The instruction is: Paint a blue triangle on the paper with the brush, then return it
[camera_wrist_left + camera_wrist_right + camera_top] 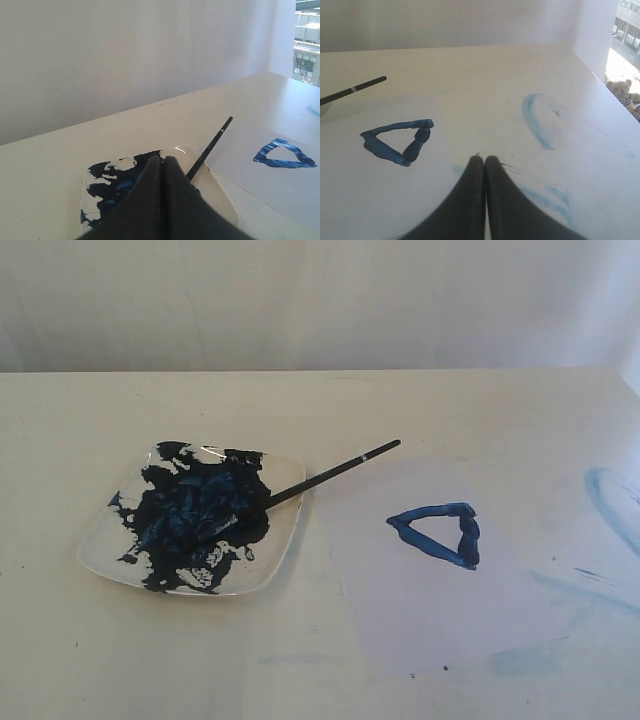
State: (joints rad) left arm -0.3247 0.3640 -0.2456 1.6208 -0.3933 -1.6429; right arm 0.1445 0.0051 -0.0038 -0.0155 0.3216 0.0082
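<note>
A dark blue triangle [438, 533] is painted on the pale paper [430, 600], right of centre in the exterior view. The black brush [330, 473] lies free, its tip in the paint on the white plate [285, 550] and its handle reaching over the plate's edge toward the paper. No arm shows in the exterior view. My left gripper [162, 159] is shut and empty, hanging over the plate [220, 200] beside the brush [210, 147]; the blue triangle [285, 155] lies beyond. My right gripper [484, 159] is shut and empty over the table, next to the blue triangle [395, 142] and the brush's end [355, 90].
Faint light-blue smears mark the cream tabletop [610, 500] right of the paper, also seen as smears [537, 122] in the right wrist view. A stuffed bear [622, 92] sits beyond the table's edge. A pale wall backs the table.
</note>
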